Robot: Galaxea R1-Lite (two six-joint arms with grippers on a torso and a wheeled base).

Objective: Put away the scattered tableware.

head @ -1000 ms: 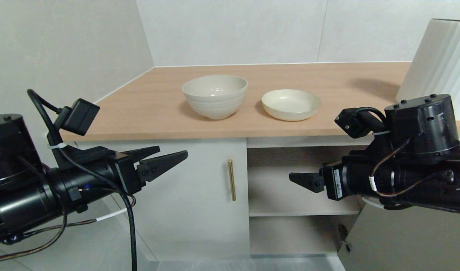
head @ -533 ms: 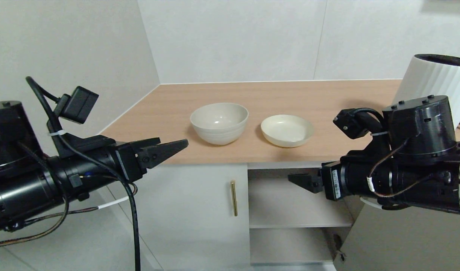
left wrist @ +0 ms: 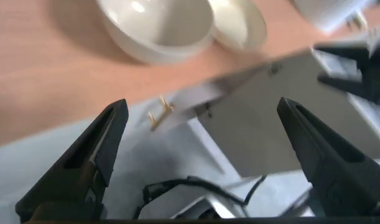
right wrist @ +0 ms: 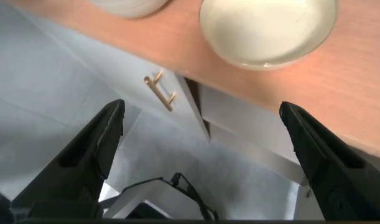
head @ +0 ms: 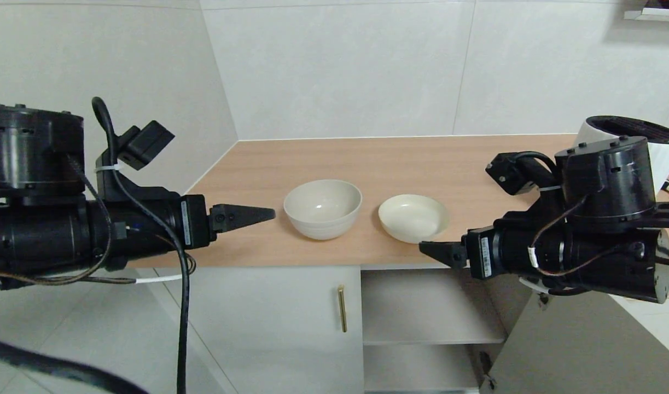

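Note:
Two pieces stand on the wooden countertop (head: 367, 158): a deep cream bowl (head: 323, 208) on the left and a shallow cream dish (head: 413, 218) just to its right. My left gripper (head: 268, 212) hovers at counter height, a short way left of the bowl and pointing at it. It is open in the left wrist view (left wrist: 202, 106), with the bowl (left wrist: 158, 25) and dish (left wrist: 242, 25) beyond its fingers. My right gripper (head: 424, 249) hangs at the counter's front edge, just below the dish. It is open (right wrist: 202, 107) and holds nothing, with the dish (right wrist: 267, 28) ahead of it.
Under the counter, the left cabinet door with a brass handle (head: 341, 309) is shut. The right compartment stands open, showing a shelf (head: 427, 328); its door (head: 558, 339) swings out below my right arm. A white ribbed vase (head: 662, 148) stands at the counter's right end.
The head camera has risen, so the counter and bowls sit lower in the picture. Both grippers now appear higher against the counter, and the left wrist has rolled.

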